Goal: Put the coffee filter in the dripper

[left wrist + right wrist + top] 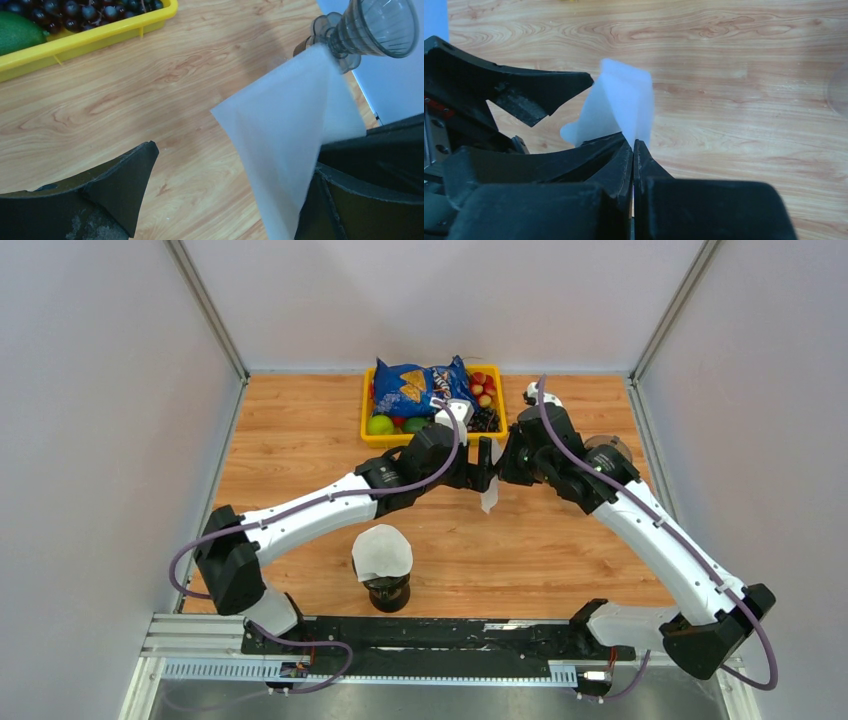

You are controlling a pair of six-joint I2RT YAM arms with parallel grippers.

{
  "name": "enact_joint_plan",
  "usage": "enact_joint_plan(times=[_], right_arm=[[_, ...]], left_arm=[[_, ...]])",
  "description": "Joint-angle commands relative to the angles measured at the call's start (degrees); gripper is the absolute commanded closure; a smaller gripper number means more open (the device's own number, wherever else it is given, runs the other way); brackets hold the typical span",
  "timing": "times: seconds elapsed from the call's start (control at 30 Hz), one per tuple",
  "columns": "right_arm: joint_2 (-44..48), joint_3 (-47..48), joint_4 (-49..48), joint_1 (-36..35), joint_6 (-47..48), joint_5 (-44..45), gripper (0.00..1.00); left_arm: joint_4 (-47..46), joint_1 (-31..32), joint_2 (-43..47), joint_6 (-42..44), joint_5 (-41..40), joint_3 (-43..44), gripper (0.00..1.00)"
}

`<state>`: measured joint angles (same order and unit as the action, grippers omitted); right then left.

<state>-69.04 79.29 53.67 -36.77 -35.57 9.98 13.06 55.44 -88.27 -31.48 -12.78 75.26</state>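
A: The right claw [633, 146], what is it doing?
B: Its jaws are pressed together on the coffee filter [624, 105], pinching one edge of the white paper.
A: And the left claw [232, 165]?
B: Spread wide, gripping nothing. The filter sits in the gap, close against one finger; I can't tell whether it touches.
A: So the filter is off the tabletop [560, 540]?
B: Yes, held in the air over the middle, between the two claws that face each other.
A: Where's the dripper [380, 27]?
B: It's a clear, smoky funnel beyond the filter, toward the right edge of the tabletop. The filter isn't in it.
A: Anything else?
B: A yellow tray [100, 35] at the far side holds fruit [380, 425] and a blue snack bag [420, 385]. Near the arm bases, a pale paper piece [382, 552] sits on a dark round stand [388, 595].
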Motion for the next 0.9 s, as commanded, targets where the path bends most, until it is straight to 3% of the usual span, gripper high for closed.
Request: enact_joint_plan(times=[0.0,0.3,0.57,0.7,0.87], right_arm=[[-1.01,-1.89,-3.48,-0.64,-1.01,0.22,1.0],[1.0,-4.34,-5.1,-0.92,0.24,-1.52,1.0],[2.91,-6.41,-5.98,-0.86,1.34,-4.32,1.0],[2.96,-7.27,-5.94,-0.84,1.45,-3.59,1.0],[2.96,-6.6,-5.12,-0.84,2.25,-1.96,1.0]], left_arm=[[-0.32,0.38,-2.35,-2.58,-0.23,3.2,0.0],[-0.9,0.33,-3.07,-3.81,-1.2,2.38,0.05],[-0.83,0.39,-3.01,-4.79,-4.47,1.36,0.39],[-0.97,0.36,-2.56,-4.26,-4.87,0.95,0.63],[0.82,0.32,-2.15,-2.62,-8.93,0.52,0.8]])
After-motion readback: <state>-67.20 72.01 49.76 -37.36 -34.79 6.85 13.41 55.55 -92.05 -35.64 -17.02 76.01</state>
